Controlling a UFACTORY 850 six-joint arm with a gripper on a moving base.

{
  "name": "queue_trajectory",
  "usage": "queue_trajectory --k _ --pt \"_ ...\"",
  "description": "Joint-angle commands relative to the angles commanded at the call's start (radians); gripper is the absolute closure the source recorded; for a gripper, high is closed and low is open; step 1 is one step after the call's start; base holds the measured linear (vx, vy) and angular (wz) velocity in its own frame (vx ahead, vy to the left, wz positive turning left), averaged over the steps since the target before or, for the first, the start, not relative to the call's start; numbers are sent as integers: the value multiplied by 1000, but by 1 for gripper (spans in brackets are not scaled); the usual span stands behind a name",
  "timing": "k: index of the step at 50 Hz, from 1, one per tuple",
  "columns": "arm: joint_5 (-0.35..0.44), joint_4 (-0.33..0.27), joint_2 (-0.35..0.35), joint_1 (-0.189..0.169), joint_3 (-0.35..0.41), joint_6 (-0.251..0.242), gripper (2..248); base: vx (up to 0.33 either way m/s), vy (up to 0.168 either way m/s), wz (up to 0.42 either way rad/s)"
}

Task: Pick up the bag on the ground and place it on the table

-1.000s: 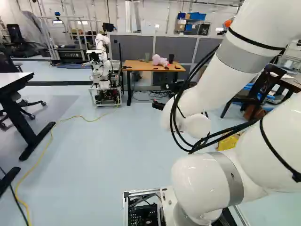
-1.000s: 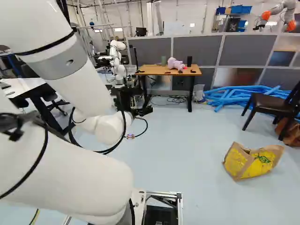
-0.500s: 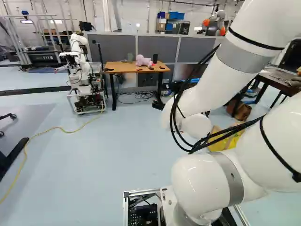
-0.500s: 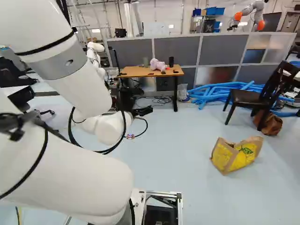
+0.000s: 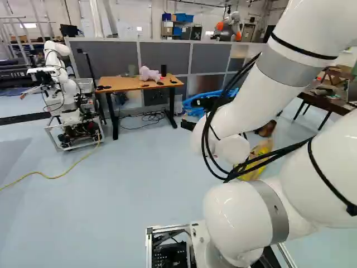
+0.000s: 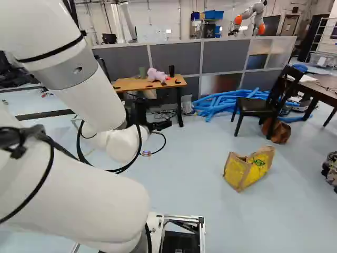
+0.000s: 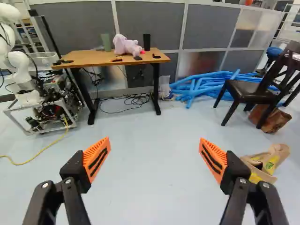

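Note:
My gripper (image 6: pixel 159 125) hangs ahead of the arm in the right base view, well above the floor. The wrist view shows the gripper (image 7: pixel 153 149) open, its orange-padded fingers wide apart with nothing between them. A yellow and tan bag (image 6: pixel 246 169) rests slumped on the floor, apart from the gripper; in the wrist view the bag (image 7: pixel 268 163) lies beyond and beside one finger, partly covered by it. Cables and the arm hide part of it in the left base view. A wooden table (image 7: pixel 93 58) with black legs stands farther ahead.
On the wooden table are a pink plush toy (image 7: pixel 125 44) and dark items. Blue tubes (image 6: pixel 216 103), a dark chair (image 6: pixel 258 107) and a brown bag (image 6: pixel 277 132) lie beyond the yellow bag. Another robot (image 5: pixel 67 106) stands beside the table; a dark table (image 6: pixel 321 87) is far right.
The base has moved, turning to the right, so the whole scene slides leftward in both base views. The arm keeps its pose against its lowest joint. The bag stays put on the floor.

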Motion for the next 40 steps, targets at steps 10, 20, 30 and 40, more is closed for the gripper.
queue_trajectory --k 10,20,30,40 --pt "0 0 0 0 0 0 3 152 -57 -309" --pt "0 0 0 0 0 0 3 147 -59 -305" --pt "0 0 0 0 0 0 3 149 -57 -308" --pt "0 0 0 0 0 0 3 148 -61 -304"
